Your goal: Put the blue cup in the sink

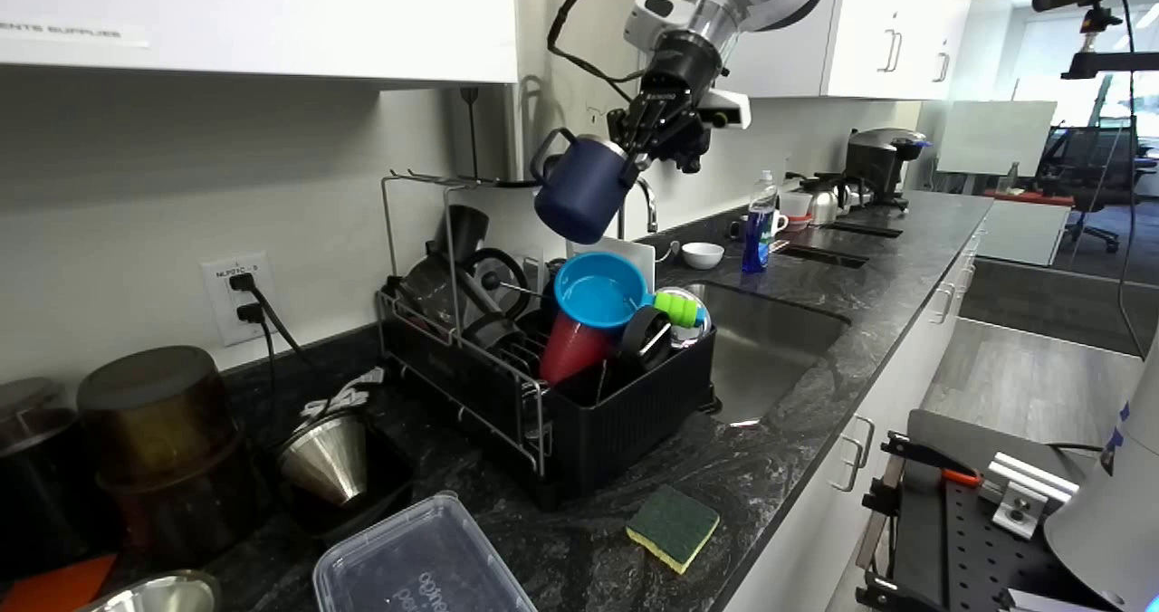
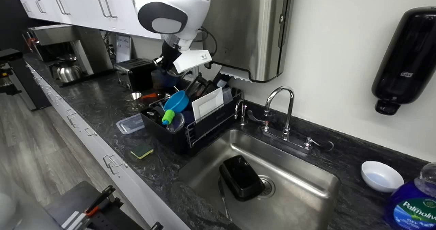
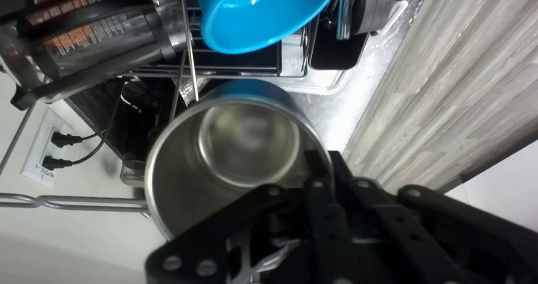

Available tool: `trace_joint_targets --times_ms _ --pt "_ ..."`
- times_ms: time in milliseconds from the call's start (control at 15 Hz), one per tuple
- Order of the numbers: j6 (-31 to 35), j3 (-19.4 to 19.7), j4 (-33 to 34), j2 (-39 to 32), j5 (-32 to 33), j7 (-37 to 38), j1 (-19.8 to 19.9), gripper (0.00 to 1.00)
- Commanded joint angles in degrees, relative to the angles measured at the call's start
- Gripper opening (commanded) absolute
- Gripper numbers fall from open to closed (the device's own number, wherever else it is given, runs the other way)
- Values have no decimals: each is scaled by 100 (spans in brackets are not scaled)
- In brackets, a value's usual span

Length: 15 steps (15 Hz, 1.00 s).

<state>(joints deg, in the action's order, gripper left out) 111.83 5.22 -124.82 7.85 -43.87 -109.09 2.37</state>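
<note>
The blue cup is a dark navy mug (image 1: pixel 580 192) with a steel rim and a handle. It hangs tilted in the air above the dish rack (image 1: pixel 634 413). My gripper (image 1: pixel 639 159) is shut on its rim, one finger inside and one outside. In the wrist view the mug (image 3: pixel 250 143) shows its empty steel inside, and the fingertips (image 3: pixel 330 170) pinch the wall at its right. In an exterior view the gripper (image 2: pixel 165 62) is dark and the mug is hard to make out. The steel sink (image 2: pixel 299 197) lies beside the rack and also shows in an exterior view (image 1: pixel 770 345).
The rack holds a light blue cup (image 1: pixel 600 291) with a green handle, a red cup (image 1: pixel 572 348) and a white plate (image 2: pixel 208 104). A black tray (image 2: pixel 241 177) lies in the sink. A faucet (image 2: pixel 289 104) rises behind it. A sponge (image 1: pixel 673 526) lies before the rack.
</note>
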Motion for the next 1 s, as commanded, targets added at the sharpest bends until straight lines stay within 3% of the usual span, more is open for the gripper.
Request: trace_joint_targets --times_ms 0,933 --pt "-90 64 51 73 431 190 78 2" --pt "-320 392 424 289 1965 1221 202 2"
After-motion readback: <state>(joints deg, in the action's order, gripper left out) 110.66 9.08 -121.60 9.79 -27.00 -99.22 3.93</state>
